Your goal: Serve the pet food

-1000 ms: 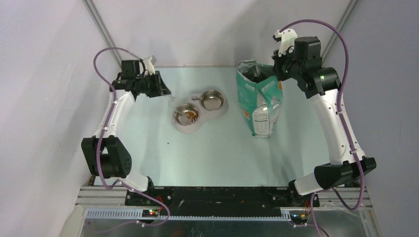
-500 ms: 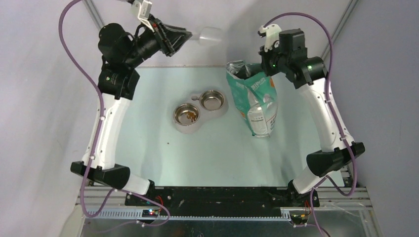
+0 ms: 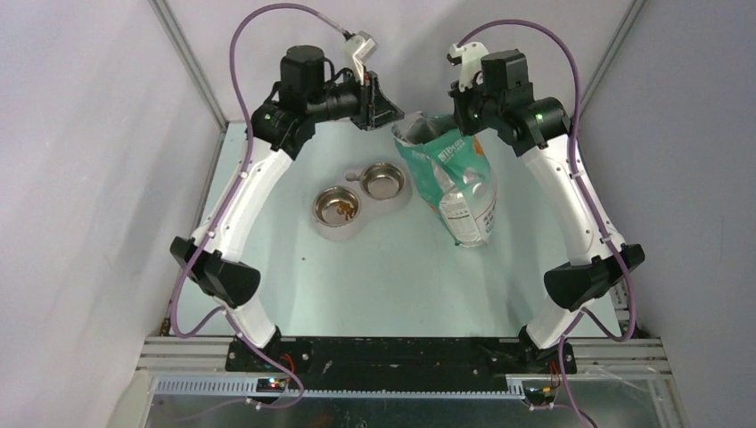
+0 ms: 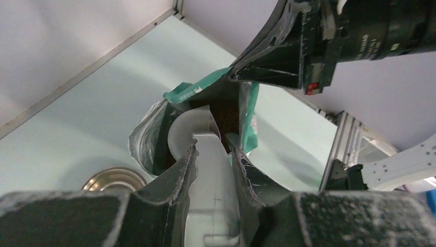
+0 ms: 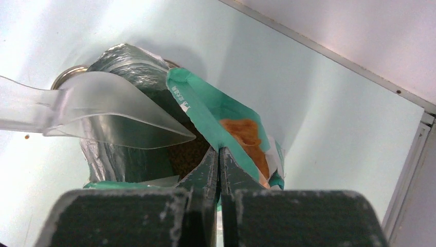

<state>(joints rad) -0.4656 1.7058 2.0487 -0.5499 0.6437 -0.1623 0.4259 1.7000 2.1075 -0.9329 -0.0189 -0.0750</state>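
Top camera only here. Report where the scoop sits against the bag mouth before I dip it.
Observer: In the right wrist view, the clear scoop is at the open mouth of the bag, tip pointing in, and it looks empty.
Operator: Confirm my grip on it.
Observer: In the left wrist view, the left claw is shut on the scoop's handle.
Operator: Check the bag hold and find the food.
Observer: The right claw is shut on the bag's teal rim. Brown pet food shows deep inside, below the scoop tip.
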